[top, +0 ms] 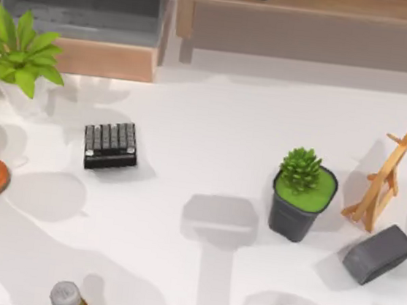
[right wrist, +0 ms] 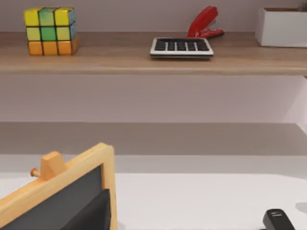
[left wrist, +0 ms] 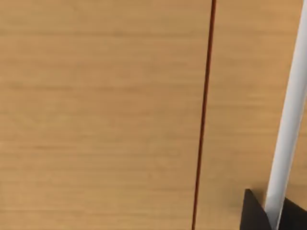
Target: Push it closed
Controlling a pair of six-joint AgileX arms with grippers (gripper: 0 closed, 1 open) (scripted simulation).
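While drawer [top: 104, 59] open at table's back left, left pincer [left wrist: 268, 213] tight against tan wood, fingers' state unclear.

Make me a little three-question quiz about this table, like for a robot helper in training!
1. True or false: the drawer is pushed all the way shut.
2. What colour is the pot holding the spiky succulent? A) white B) dark grey C) orange
3. Fill in: on the shelf, the red stapler lies just behind the ____.

Key: 1) False, it stands open and its grey inside shows. 2) B. 3) calculator.
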